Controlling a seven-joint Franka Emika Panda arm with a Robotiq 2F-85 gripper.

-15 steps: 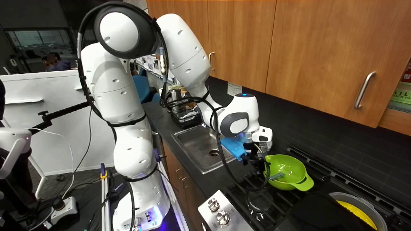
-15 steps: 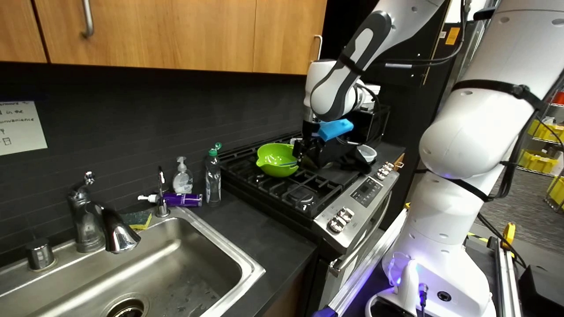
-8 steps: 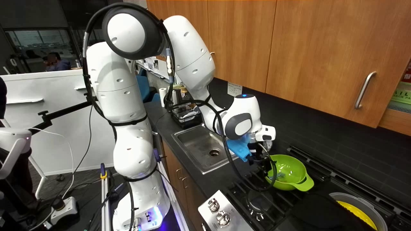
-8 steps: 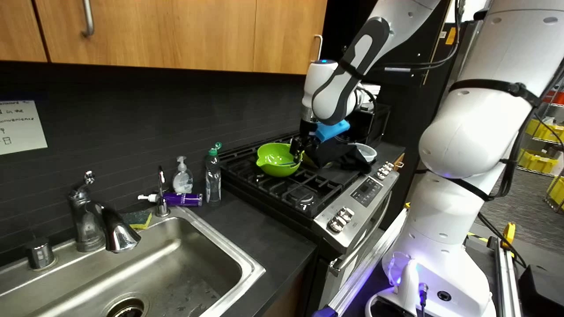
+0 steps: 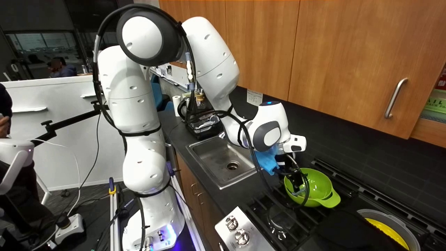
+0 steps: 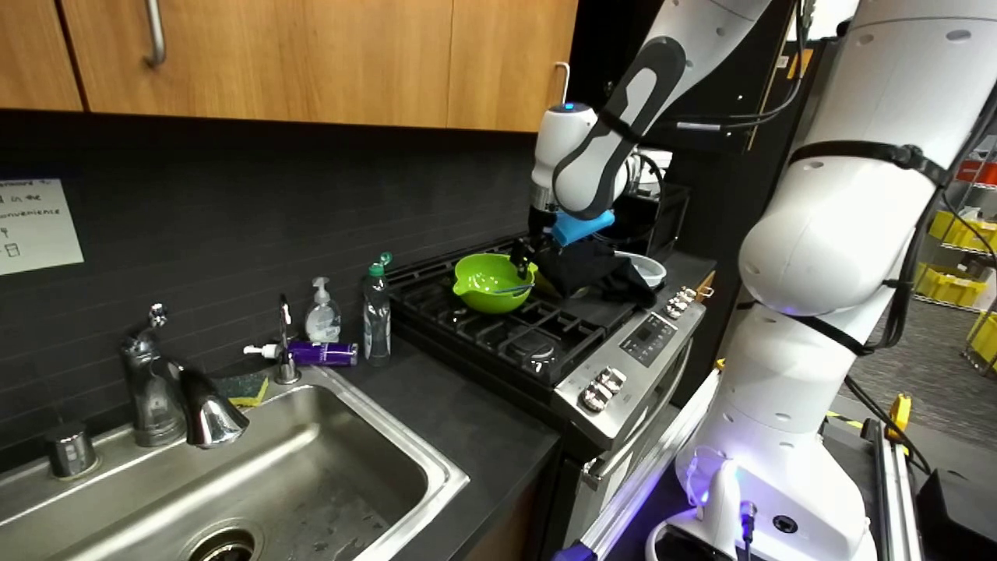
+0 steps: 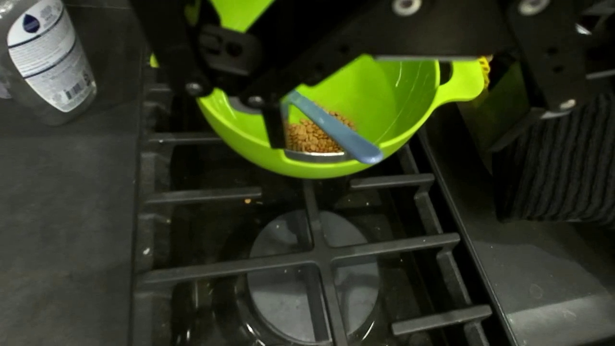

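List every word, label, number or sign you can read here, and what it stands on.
"in the": wall note
"onvenience": same note, at the frame's edge; its top line is unclear
"AIL": green package, only partly visible
"ACK PA": same package
Bottle label in the wrist view: too blurred to read
Purple bottle and stove panel: markings too small to read

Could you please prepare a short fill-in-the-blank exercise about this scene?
1. The bowl on the stove is coloured ____.
2. The handle reaching to the bowl's rim is coloured ____.
3. The gripper has its jaws ____, not shut.
4. The bottle lying by the sink is coloured ____.

Missing words: green; blue; open; purple.
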